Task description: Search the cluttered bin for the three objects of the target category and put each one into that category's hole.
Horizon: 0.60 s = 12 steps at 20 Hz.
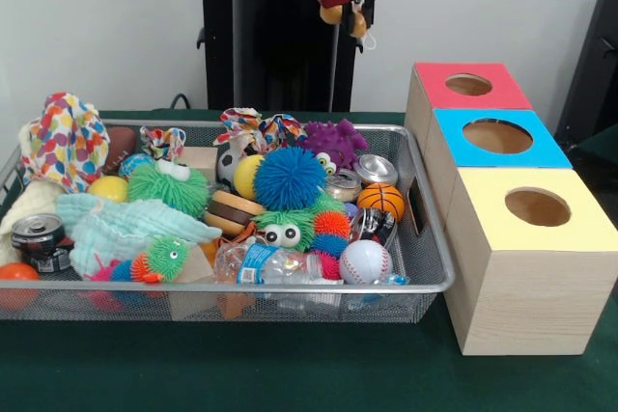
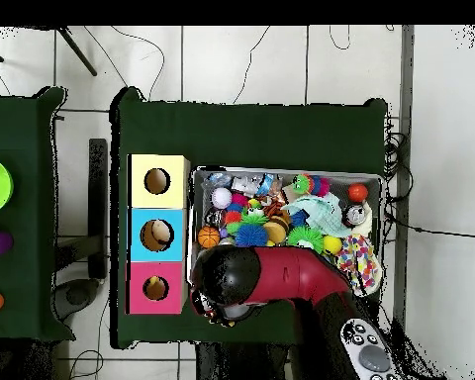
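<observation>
The silver wire-mesh bin lies on the green table, full of toys; it also shows in the overhead view. My gripper hangs high behind the bin's far right corner, to the left of the red-topped box. It looks shut on a small yellow-and-tan rubbery toy. The red box's round hole lies lower and to the right of the gripper. From overhead the arm's head covers the gripper, beside the red box's hole. I cannot make out the orange tiger in the clutter.
The blue-topped box and yellow-topped box stand in a row with the red one. The bin holds a blue spiky ball, a green fuzzy ball, a purple monster, a basketball, a baseball, a bottle and a can.
</observation>
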### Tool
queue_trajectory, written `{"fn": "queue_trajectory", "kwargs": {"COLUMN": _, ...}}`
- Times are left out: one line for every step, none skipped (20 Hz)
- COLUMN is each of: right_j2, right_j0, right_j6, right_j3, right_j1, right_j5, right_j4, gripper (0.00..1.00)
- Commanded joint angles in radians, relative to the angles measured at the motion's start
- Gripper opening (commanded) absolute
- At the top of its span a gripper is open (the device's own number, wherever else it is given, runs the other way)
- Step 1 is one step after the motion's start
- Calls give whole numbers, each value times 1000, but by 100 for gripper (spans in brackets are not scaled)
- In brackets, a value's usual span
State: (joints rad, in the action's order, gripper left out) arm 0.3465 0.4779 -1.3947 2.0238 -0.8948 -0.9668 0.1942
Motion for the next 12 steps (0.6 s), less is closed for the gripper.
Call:
{"fn": "queue_trajectory", "kwargs": {"right_j2": -50, "right_j0": -43, "right_j6": -251, "right_j3": 53, "right_j1": -1, "right_j5": 94, "right_j4": -65, "gripper": 0}}
{"fn": "queue_trajectory", "kwargs": {"right_j2": -54, "right_j0": -49, "right_j6": -252, "right_j3": 59, "right_j1": -1, "right_j5": 101, "right_j4": -75, "gripper": 0}}
{"fn": "queue_trajectory", "kwargs": {"right_j2": -58, "right_j0": -55, "right_j6": -252, "right_j3": 58, "right_j1": 1, "right_j5": 105, "right_j4": -83, "gripper": 0}}
{"fn": "queue_trajectory", "kwargs": {"right_j2": -64, "right_j0": -61, "right_j6": -250, "right_j3": 58, "right_j1": 2, "right_j5": 108, "right_j4": -88, "gripper": 0}}
{"fn": "queue_trajectory", "kwargs": {"right_j2": -72, "right_j0": -67, "right_j6": -251, "right_j3": 54, "right_j1": 5, "right_j5": 105, "right_j4": -85, "gripper": 0}}
{"fn": "queue_trajectory", "kwargs": {"right_j2": -78, "right_j0": -71, "right_j6": -252, "right_j3": 51, "right_j1": 7, "right_j5": 104, "right_j4": -86, "gripper": 0}}
{"fn": "queue_trajectory", "kwargs": {"right_j2": -84, "right_j0": -76, "right_j6": -249, "right_j3": 50, "right_j1": 3, "right_j5": 102, "right_j4": -92, "gripper": 0}}
{"fn": "queue_trajectory", "kwargs": {"right_j2": -87, "right_j0": -82, "right_j6": -248, "right_j3": 53, "right_j1": -1, "right_j5": 105, "right_j4": -100, "gripper": 0}}
{"fn": "queue_trajectory", "kwargs": {"right_j2": -89, "right_j0": -86, "right_j6": -243, "right_j3": 63, "right_j1": -10, "right_j5": 106, "right_j4": -111, "gripper": 0}}
{"fn": "queue_trajectory", "kwargs": {"right_j2": -93, "right_j0": -89, "right_j6": -241, "right_j3": 71, "right_j1": -11, "right_j5": 114, "right_j4": -120, "gripper": 0}}
{"fn": "queue_trajectory", "kwargs": {"right_j2": -96, "right_j0": -91, "right_j6": -241, "right_j3": 79, "right_j1": -10, "right_j5": 131, "right_j4": -128, "gripper": 0}}
{"fn": "queue_trajectory", "kwargs": {"right_j2": -98, "right_j0": -96, "right_j6": -241, "right_j3": 83, "right_j1": -8, "right_j5": 140, "right_j4": -139, "gripper": 0}}
